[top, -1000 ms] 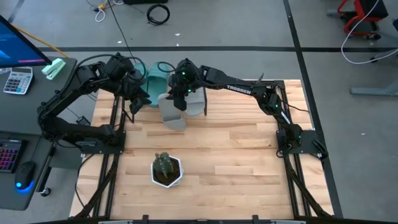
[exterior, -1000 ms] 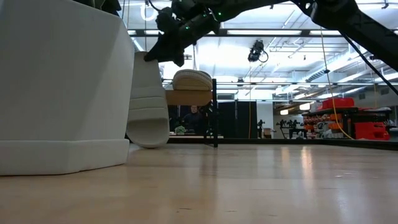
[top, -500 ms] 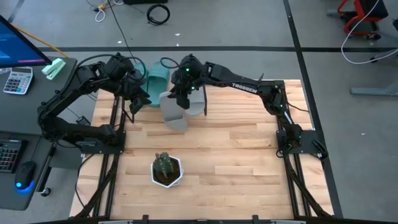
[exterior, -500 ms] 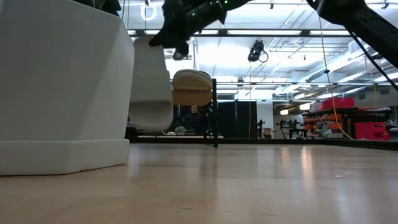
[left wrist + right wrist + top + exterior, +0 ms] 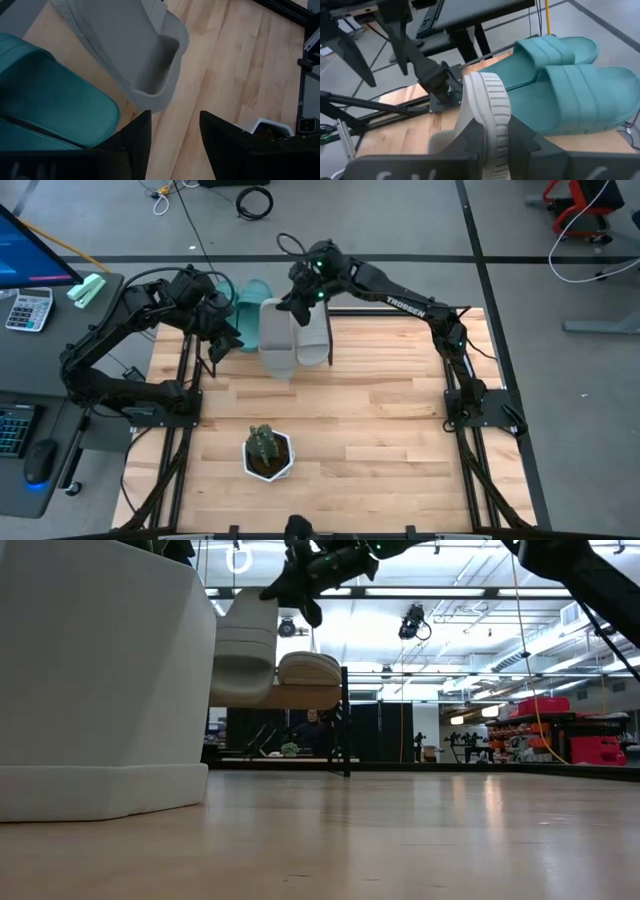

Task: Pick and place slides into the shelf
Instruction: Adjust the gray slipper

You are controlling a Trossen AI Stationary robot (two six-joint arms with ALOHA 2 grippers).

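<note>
Grey slide (image 5: 276,338) clamped by the edge of its sole in right gripper (image 5: 300,298), held above the shelf (image 5: 300,696) beside the other grey slide (image 5: 314,340). Next: lower, release. Left gripper (image 5: 222,332) open beside teal slides (image 5: 560,92).

- Two teal green slides (image 5: 560,87) lay side by side on the shelf (image 5: 300,697), ribbed straps upward, at its end toward the left arm.
- A light grey slide (image 5: 314,340) rested flat on the shelf's light wooden top, at the other end.
- The second light grey slide (image 5: 276,338) hung in the air between the teal pair and the resting grey one, gripped at the edge of its sole, its sole tilted and its free end projecting past the shelf's front edge over the table.
- The shelf stood at the table's far edge on thin black legs.
</note>
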